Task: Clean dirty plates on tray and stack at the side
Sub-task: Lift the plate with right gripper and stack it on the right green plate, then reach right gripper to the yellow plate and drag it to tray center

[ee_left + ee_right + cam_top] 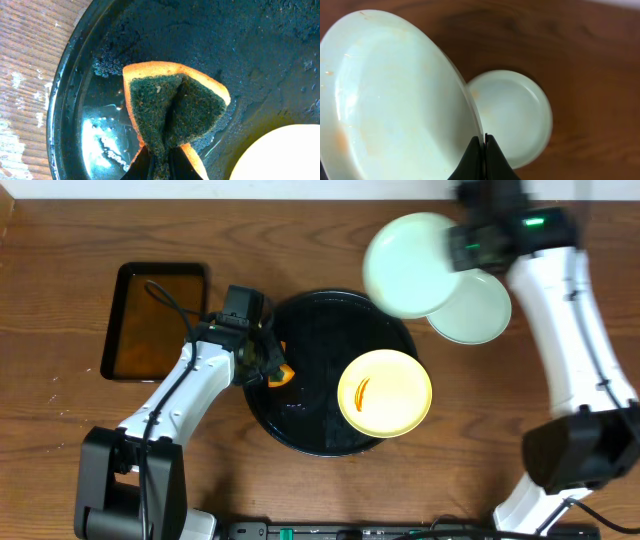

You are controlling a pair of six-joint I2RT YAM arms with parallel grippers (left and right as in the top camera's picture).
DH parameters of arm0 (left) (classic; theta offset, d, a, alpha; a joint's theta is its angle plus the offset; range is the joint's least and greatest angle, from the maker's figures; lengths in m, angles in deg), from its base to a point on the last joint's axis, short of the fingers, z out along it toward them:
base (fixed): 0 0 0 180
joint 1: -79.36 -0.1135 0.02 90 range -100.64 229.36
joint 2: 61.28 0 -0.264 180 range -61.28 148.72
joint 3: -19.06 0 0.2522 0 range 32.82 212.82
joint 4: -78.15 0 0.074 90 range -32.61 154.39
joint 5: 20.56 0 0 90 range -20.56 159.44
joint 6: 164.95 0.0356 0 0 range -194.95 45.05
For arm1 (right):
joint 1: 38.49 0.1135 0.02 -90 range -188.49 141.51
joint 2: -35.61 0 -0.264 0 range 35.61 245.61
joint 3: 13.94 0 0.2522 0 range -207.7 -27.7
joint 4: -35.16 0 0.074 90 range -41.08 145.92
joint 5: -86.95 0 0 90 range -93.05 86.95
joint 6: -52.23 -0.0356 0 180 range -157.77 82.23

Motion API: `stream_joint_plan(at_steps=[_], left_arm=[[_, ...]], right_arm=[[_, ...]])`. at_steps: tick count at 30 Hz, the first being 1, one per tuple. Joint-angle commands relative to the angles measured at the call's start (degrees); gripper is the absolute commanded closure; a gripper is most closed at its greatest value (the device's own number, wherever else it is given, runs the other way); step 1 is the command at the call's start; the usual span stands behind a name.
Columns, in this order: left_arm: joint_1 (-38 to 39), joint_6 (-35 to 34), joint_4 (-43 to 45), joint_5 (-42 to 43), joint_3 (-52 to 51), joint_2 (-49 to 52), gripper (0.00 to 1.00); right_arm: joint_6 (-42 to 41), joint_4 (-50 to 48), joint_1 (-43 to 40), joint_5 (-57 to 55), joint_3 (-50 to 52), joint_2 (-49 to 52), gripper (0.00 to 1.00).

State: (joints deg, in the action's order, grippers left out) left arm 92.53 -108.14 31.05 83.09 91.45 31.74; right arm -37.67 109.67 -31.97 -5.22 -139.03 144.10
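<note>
While the stacking step is in hand, overhead shows the right end effector (468,246) closed on the rim of a mint plate (408,265), held up near the second mint plate (478,312) on the table (60,460). The smeared yellow plate (385,392) sits on the tray (300,425). Left wrist: the left end effector (160,161) pinches a sponge (175,105). Right wrist: the second mint plate lies beyond the end effector, seemingly offset. Next, centre, lower, release.

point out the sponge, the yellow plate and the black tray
sponge (196,107), left wrist view, green scouring face
yellow plate (385,392), overhead view, plate centre
black tray (320,348), overhead view, bare floor
</note>
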Motion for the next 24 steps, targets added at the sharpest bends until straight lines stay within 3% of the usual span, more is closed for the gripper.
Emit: stream_joint_plan(at_steps=[1, 11, 13, 14, 15, 17, 21, 24], left_arm=[[-0.20, 0.09, 0.04, 0.46, 0.72, 0.22, 0.92], [-0.20, 0.11, 0.57, 0.46, 0.72, 0.22, 0.92], [-0.20, 0.11, 0.46, 0.46, 0.72, 0.22, 0.92], [-0.20, 0.11, 0.46, 0.46, 0.72, 0.22, 0.92], [-0.20, 0.11, 0.48, 0.46, 0.72, 0.22, 0.92], [-0.20, 0.09, 0.48, 0.46, 0.72, 0.22, 0.92], [-0.20, 0.11, 0.42, 0.46, 0.72, 0.22, 0.92], [-0.20, 0.11, 0.44, 0.46, 0.72, 0.22, 0.92]], right_arm=[[-4.59, -0.39, -8.37, 9.40, 3.23, -0.33, 0.99], [-9.25, -16.96, -17.44, 9.75, 21.97, -0.11, 0.99], [-9.29, -19.28, -17.33, 9.77, 23.56, -0.11, 0.85], [-9.31, -19.85, -17.11, 9.79, 23.98, -0.11, 0.61], [-9.31, -19.85, -16.96, 9.77, 23.98, -0.11, 0.49], [-9.55, -19.63, -16.76, 9.79, 23.96, -0.11, 0.35], [-9.90, -16.68, -16.09, 14.12, 23.82, -0.28, 0.32], [-9.88, -8.24, -14.49, 27.26, 22.95, -1.20, 0.34]])
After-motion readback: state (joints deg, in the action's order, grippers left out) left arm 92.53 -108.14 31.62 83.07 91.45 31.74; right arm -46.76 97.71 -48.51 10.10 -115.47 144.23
